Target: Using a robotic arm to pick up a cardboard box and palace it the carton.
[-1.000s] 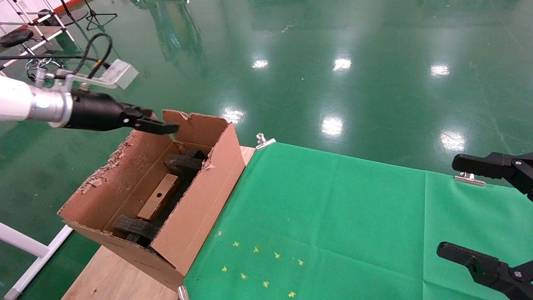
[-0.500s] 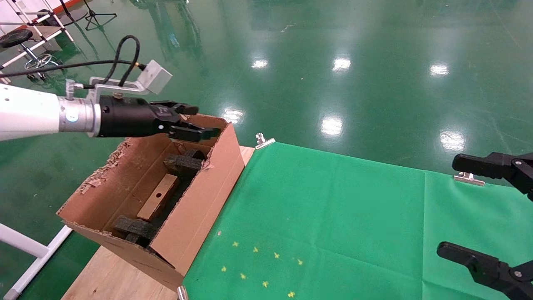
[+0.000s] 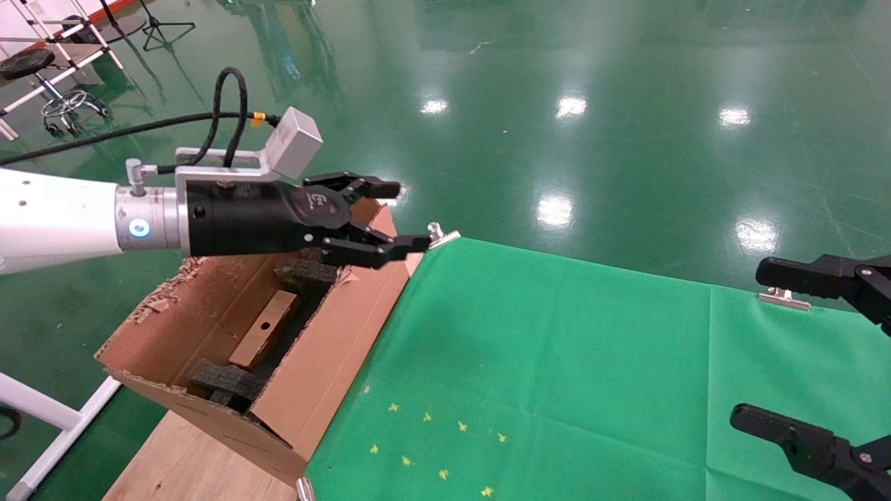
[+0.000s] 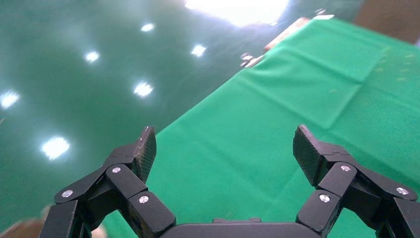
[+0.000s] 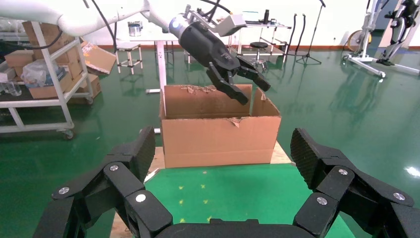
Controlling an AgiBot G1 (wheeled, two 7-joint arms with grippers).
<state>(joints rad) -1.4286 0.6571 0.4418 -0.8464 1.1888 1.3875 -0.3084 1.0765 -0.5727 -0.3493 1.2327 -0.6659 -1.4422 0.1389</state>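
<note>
Your left arm reaches in level from the left, white forearm, silver wrist with its blue ring lit, grey bracket and black cable riding on top. Its left gripper hangs in the air with both black fingers spread wide and nothing between them. Your right gripper sits parked at the right edge of the head view, fingers also splayed apart and empty.

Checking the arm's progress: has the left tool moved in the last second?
Yes. The left tool, open and empty, has moved from the carton's far left corner across toward the green cloth.
</note>
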